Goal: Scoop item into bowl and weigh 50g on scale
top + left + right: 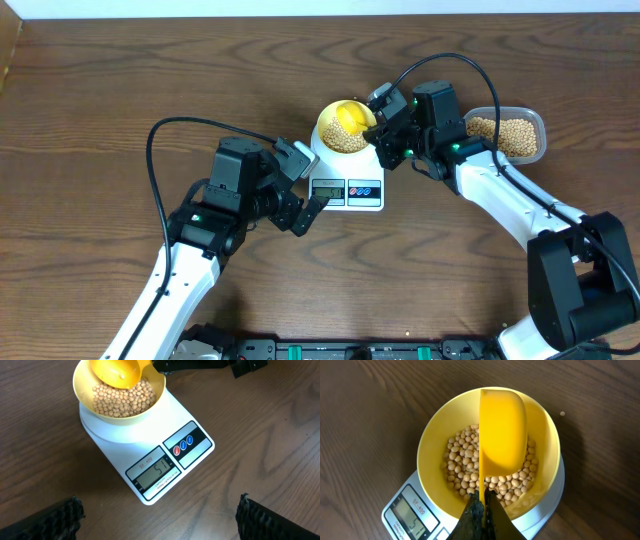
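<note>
The pale-yellow bowl [345, 135] stands on the white scale [345, 190], partly filled with tan beans, the item [125, 400]. My right gripper [482, 510] is shut on the thin handle of a yellow scoop [502, 430], which hangs tipped inside the bowl [432, 450] just above the beans [462, 467]; no beans show in it. The scale's display [157, 472] reads 51. My left gripper [160, 522] is open over bare table just to the left of the scale [130, 442], its fingers [55, 520] far apart and holding nothing.
A clear plastic tub [520, 135] holding more beans sits at the right, behind my right arm. One stray bean [562, 413] lies on the wooden table beyond the bowl. A black rail runs along the table's front edge [350, 350].
</note>
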Robot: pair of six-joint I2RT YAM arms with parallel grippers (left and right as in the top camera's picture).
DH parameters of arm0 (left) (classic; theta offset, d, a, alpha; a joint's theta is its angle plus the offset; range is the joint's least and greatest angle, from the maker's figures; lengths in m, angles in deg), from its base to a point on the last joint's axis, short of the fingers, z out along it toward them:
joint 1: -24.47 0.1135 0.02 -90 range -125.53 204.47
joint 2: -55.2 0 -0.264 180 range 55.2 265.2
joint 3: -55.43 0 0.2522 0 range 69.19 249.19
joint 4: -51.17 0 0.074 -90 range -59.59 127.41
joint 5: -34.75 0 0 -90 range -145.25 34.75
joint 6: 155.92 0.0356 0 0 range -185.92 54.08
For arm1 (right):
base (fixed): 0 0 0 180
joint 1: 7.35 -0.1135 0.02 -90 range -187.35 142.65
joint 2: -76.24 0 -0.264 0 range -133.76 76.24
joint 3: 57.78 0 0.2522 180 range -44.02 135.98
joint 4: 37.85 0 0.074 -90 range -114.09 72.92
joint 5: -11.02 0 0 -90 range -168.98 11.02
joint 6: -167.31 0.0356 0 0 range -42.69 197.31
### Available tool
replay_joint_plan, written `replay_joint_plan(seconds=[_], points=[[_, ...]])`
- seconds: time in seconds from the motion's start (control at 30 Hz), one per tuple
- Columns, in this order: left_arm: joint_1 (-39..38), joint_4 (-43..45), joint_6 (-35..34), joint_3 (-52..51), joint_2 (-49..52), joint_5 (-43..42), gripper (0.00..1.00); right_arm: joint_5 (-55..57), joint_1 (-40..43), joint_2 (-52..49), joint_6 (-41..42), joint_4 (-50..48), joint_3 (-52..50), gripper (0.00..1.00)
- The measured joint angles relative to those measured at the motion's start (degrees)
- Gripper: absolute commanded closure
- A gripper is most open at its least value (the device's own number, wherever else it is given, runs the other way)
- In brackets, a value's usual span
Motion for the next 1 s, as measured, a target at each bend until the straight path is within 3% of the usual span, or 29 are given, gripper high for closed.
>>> replay_joint_plan(seconds=[1.0], points=[[0.0,0.0,0.0,0.0,0.0,0.0,0.00,2.5,-3.1,0.0,-7.7,3.1,0.0,0.99]])
